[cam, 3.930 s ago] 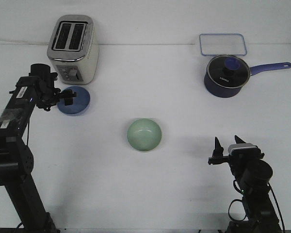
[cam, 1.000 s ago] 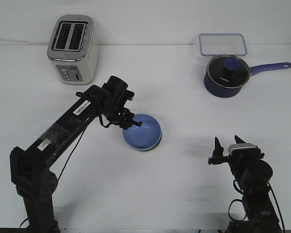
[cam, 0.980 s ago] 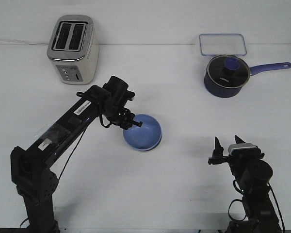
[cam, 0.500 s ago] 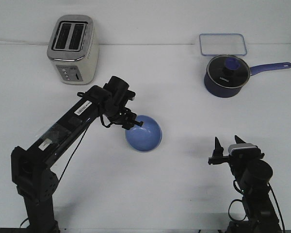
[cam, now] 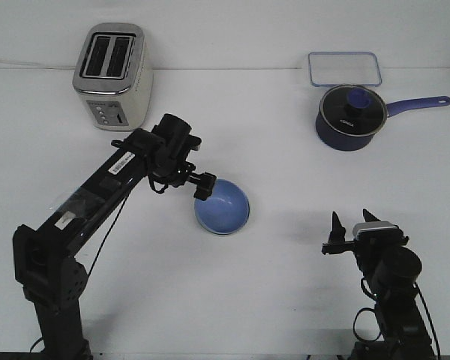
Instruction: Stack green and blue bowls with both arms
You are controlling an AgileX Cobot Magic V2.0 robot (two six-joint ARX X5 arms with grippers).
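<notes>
The white worktop [cam: 232,300] takes up nearly everything in front of me. The left arm [cam: 97,195] is the biggest thing on it, reaching up from its base at the near left corner and slanting toward the middle. Its end effector [cam: 201,185] hangs just over the left rim of the blue bowl [cam: 222,206], with its jaws parted and nothing pinched between them, so it looks released. At the back left stands a silver two-slot toaster [cam: 112,75], well apart from the arm's elbow. The right arm [cam: 386,289] sits folded low at the near right, its end effector [cam: 349,225] pointing upward with the two fingers spread apart and empty. At the back right is a dark navy saucepan [cam: 351,116] with a glass lid and a handle sticking out to the right, and just behind it lies a clear rectangular container lid [cam: 344,67] with a blue edge. The blue bowl sits upright at the centre of the worktop. Of the green bowl I can see no more than a thin pale edge under the blue one's lower rim, too slight to be sure of.
</notes>
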